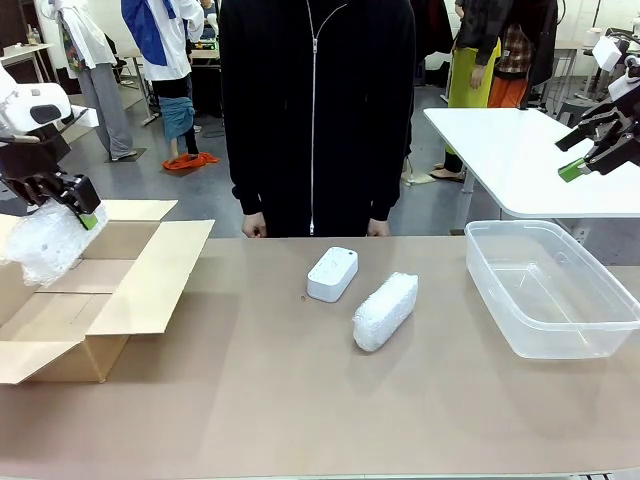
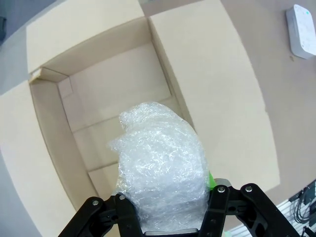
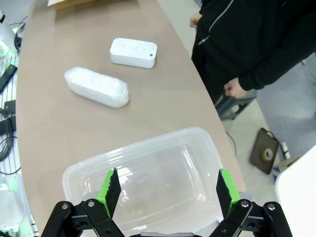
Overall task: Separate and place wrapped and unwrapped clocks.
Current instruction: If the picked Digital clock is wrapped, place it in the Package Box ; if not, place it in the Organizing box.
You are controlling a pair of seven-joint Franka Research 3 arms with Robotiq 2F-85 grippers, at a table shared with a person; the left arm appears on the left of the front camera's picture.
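Left claw (image 2: 168, 193): clenched on one wrapped clock (image 2: 158, 158), green pads pressing its near end; the bubble-wrap bundle juts out beyond the fingertips.
Held item, position: above the cardboard box (image 1: 150, 270), over its left part, clear of the walls and floor. In the left wrist view the open cavity of the box lies straight ahead of the bundle, flaps spread wide.
Held item, long axis: runs along the fingers and points down into the box, so the bundle would enter end first.
Second wrapped clock (image 1: 385, 311): lying on the surface (image 1: 250, 400), well to the right of the box, long axis slanting away from the person.
Unwrapped clock (image 1: 332, 273): flat, white, just beside the second bundle on its box side, not touching it.
Clear tub (image 1: 490, 290): farthest from the box, at the surface's right end.
Right claw (image 1: 575, 155): released, fingers spread wide, hanging above the tub, nothing held.
Judgement: the left arm is the one placed for the box; a straight descent and release looks sufficient
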